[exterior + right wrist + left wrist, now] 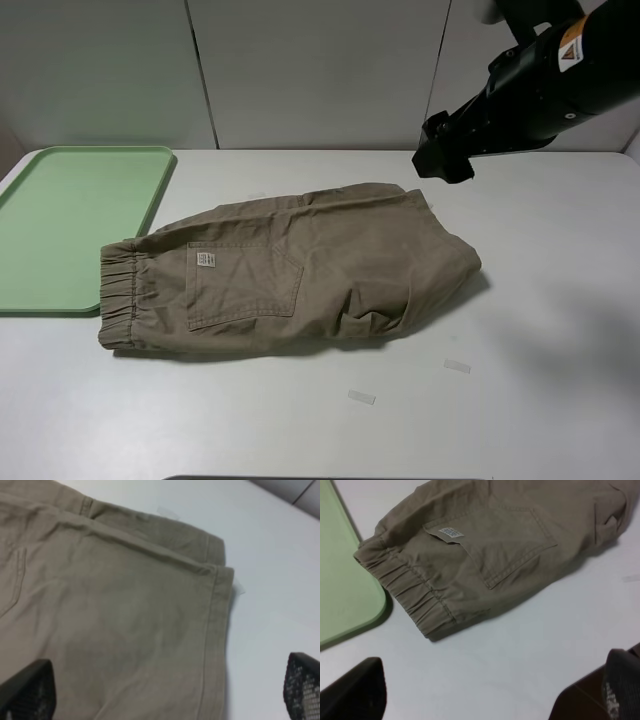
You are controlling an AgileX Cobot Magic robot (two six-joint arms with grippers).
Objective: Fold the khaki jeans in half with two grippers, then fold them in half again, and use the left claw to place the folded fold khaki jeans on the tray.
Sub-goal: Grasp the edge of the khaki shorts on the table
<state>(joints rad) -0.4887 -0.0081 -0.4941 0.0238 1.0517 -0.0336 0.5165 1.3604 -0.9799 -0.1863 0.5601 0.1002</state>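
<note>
Hanging with its jaws spread wide and holding nothing, the left gripper (487,692) is hovering over bare desk (560,330) just beside the gathered waistband (415,595) of the khaki jeans (300,270). The right gripper (165,690) is likewise gaping and empty, poised above the stitched hems (215,610) at the other end.

The jeans are lying flat across the middle of the desk with one patch pocket (505,545) facing up, the waistband pointing toward the left edge and the hems toward the right. The cloth is looking soft, light and limp, so it is probably going to sag and shift unless each gripper is pinching through every layer. The waistband corner and the hem corner are looking like the best holds, with the thick elastic offering the surer bite.

The tray (60,200) is sitting at the far-left corner, its rim touching the waistband, so a low pass there is risking a snag. Two small tape scraps (361,397) are lying near the front edge, apart from the cloth.
</note>
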